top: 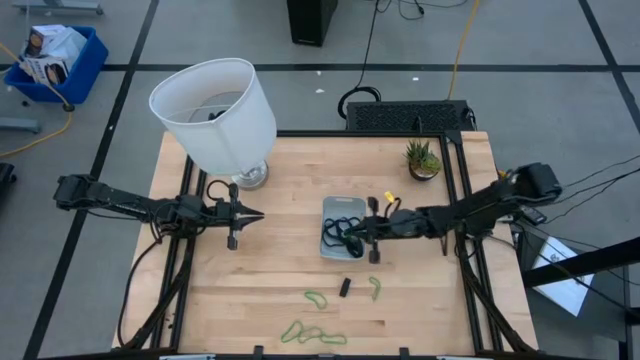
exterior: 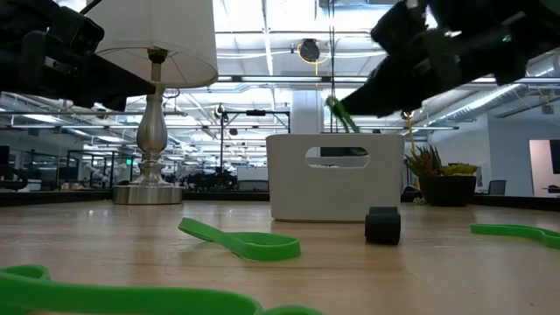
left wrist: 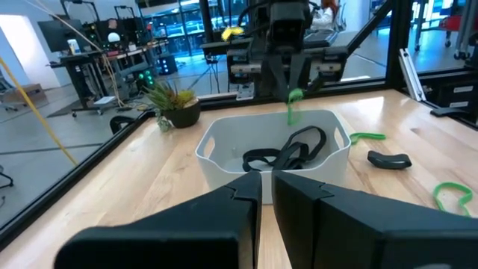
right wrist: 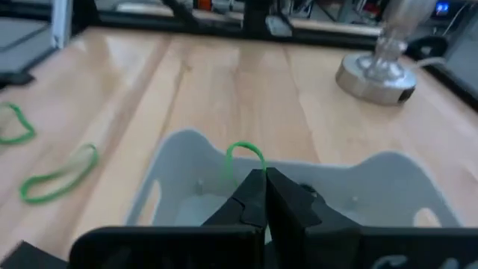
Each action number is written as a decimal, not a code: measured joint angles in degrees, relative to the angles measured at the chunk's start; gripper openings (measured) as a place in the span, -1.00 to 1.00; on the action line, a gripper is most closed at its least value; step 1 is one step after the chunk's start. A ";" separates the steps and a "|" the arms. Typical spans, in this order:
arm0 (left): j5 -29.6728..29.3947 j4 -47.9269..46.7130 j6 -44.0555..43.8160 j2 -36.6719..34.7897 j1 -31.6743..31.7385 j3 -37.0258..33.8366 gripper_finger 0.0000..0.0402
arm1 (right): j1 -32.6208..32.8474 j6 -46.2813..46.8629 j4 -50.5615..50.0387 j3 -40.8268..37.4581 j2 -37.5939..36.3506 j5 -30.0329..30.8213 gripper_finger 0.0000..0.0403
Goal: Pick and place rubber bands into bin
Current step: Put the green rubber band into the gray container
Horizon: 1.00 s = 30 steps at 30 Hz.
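Note:
My right gripper (top: 348,238) is over the pale grey bin (top: 330,250), shut on a light green rubber band (right wrist: 243,152). The band also shows in the left wrist view (left wrist: 293,109), dangling above the bin (left wrist: 224,146). Black rubber bands (left wrist: 290,152) lie in the bin. More green bands lie flat on the table near the front edge (top: 318,297) (top: 375,288) (top: 312,334). My left gripper (top: 258,213) is slightly open and empty, hovering left of the bin, near the lamp base. My right gripper pinches the green band between its two fingertips (right wrist: 254,187); a small loop (right wrist: 245,149) sticks out past the tips. The fingers slant down from the table's right. The band hangs slack below them (exterior: 341,114), lifted clear above the bin.
A white-shaded lamp (top: 215,115) stands at the far left, with its metal base (top: 250,177) on the table. A small potted plant (top: 423,160) stands at the far right. A small black block (top: 344,287) lies in front of the bin. A blue crate (top: 60,60) sits on the floor.

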 joint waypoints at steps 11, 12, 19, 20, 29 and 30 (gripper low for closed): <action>0.04 -0.71 0.00 0.00 0.02 0.00 -0.79 | -1.25 1.99 0.40 0.55 3.29 0.08 -0.72; 0.04 -0.89 0.01 0.02 0.00 0.00 -0.79 | -1.18 1.89 0.18 0.55 3.12 0.11 -0.65; 0.02 -1.40 0.02 0.02 0.02 0.00 -0.79 | -1.18 2.43 0.28 0.55 2.98 0.11 -0.17; 0.04 -1.38 0.02 0.01 0.00 0.00 -0.79 | -1.18 2.43 0.28 0.55 2.98 0.12 -0.13; 0.02 -1.38 0.02 0.00 0.02 0.00 -0.79 | 0.82 2.99 0.04 0.55 -2.67 0.15 -0.07; 0.02 -1.38 0.02 0.00 0.00 0.00 -0.79 | 1.58 2.47 -0.47 0.55 -4.41 0.17 -0.10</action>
